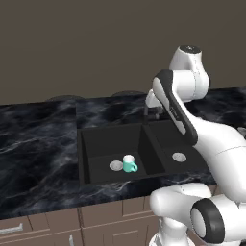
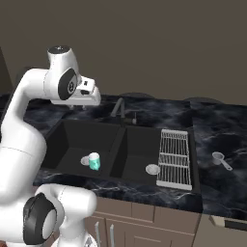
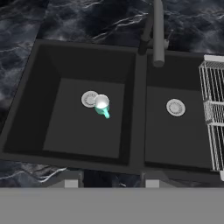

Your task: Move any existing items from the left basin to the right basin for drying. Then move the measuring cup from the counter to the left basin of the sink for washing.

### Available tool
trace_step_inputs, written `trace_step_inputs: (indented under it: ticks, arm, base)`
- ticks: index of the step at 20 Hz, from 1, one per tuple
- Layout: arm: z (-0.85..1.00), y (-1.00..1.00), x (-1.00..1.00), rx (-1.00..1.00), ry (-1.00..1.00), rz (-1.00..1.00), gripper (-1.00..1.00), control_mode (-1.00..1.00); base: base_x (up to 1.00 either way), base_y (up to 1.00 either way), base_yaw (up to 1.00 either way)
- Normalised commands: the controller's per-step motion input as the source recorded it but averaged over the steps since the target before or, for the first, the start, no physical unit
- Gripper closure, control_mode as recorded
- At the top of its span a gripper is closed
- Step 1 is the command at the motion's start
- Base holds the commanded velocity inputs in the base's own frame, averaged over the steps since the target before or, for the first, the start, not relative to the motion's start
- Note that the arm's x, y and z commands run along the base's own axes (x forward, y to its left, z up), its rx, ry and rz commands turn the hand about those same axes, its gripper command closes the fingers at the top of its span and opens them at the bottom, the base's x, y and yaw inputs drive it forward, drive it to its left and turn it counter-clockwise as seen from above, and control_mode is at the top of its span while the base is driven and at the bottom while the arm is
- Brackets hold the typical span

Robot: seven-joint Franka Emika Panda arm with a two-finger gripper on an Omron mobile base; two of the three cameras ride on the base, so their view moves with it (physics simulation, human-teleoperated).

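A small teal mug [image 3: 102,105] with a white inside stands upright on the floor of the wide left basin [image 3: 74,135], right beside its round silver drain [image 3: 89,99]. The base views show the mug [image 1: 129,164] [image 2: 94,161] too. The narrower right basin [image 3: 175,140] holds just its drain [image 3: 175,107]. A tiny pale grey measuring cup [image 2: 219,158] rests on the black marble counter [image 2: 224,130], right of the wire rack. My gripper [image 3: 109,181] [image 2: 82,104] hangs high above the sink, looking down at it, open, with nothing between its fingers.
A dark faucet [image 3: 157,30] [image 2: 118,107] rises behind the divider between the basins. A white wire rack [image 2: 174,158] [image 3: 213,113] lies along the right basin's right edge. Marble counter [image 1: 38,144] stretches left of the sink. Cabinet fronts sit below.
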Motion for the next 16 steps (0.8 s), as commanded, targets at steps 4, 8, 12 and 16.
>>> trace_step_inputs:
  ticks: [4,8,12,16]
  arm:
    - [-0.04,0.0,-0.05,0.0,-0.05,0.0,-1.0,-1.0]
    - [-0.2,0.01,-0.07,-0.03,-0.07,0.0,-1.0,-1.0]
    - [-0.33,0.1,-0.05,-0.05,-0.05,0.0,-1.0,-1.0]
    - [-0.35,0.13,0.0,-0.05,0.0,0.0,-1.0,-1.0]
  base:
    - [0.0,0.0,0.0]
    - [0.0,0.0,0.0]
    - [0.0,0.0,0.0]
    - [0.0,0.0,0.0]
